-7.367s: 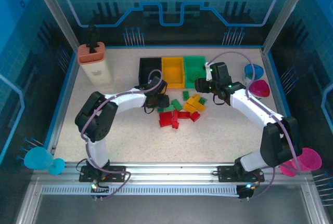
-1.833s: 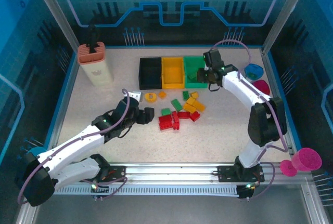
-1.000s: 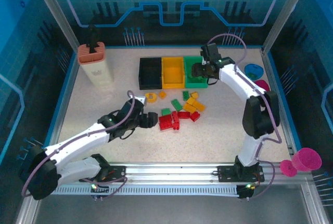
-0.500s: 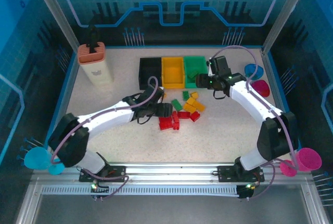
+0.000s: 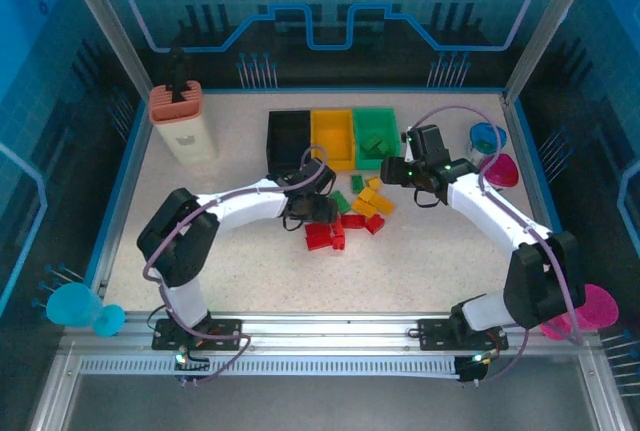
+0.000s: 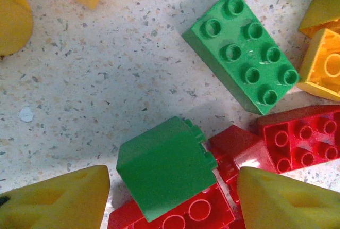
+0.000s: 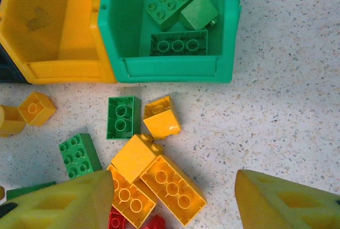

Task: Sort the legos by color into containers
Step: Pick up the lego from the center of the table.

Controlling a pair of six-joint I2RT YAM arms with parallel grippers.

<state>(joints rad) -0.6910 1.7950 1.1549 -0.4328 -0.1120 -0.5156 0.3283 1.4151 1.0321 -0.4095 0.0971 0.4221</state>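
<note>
On the speckled white table (image 5: 220, 251), three small open-topped rectangular plastic bins stand wall to wall at twelve o'clock: from left to right, the black bin (image 5: 288, 137), the yellow bin (image 5: 332, 137) and the green bin (image 5: 361, 127). The loose red, yellow and green plastic building bricks (image 5: 356, 209) lie heaped at the table's centre, just short of the bins. The left gripper (image 6: 172, 202) hangs low over the heap's nine o'clock edge, its yellow fingertips (image 6: 58, 203) spread apart and clamping nothing. In the left wrist view a small green cube-shaped brick (image 6: 162, 168) lies between them, resting partly on a flat red brick (image 6: 183, 215), with a clear gap to the finger at its three o'clock side. A long green eight-stud brick (image 6: 241, 51) lies at one o'clock of the cube, apart from it, and its lower end meets a red studded brick (image 6: 303, 138). The right gripper (image 7: 175, 202) hovers at the heap's two o'clock side, near the green bin's front wall, with its fingers wide apart and holding nothing. A long yellow eight-stud brick (image 7: 172, 189) lies on the table beneath it. The green bin holds three green bricks (image 7: 178, 43). Just outside its front wall, at six o'clock, a green six-stud brick (image 7: 123, 117) and a yellow sloped brick (image 7: 161, 116) sit side by side. A tall beige box with a salmon top (image 5: 183, 123) stands at ten o'clock, and a round blue cup (image 5: 485, 137) and a round pink cup (image 5: 498, 171) at two o'clock.
</note>
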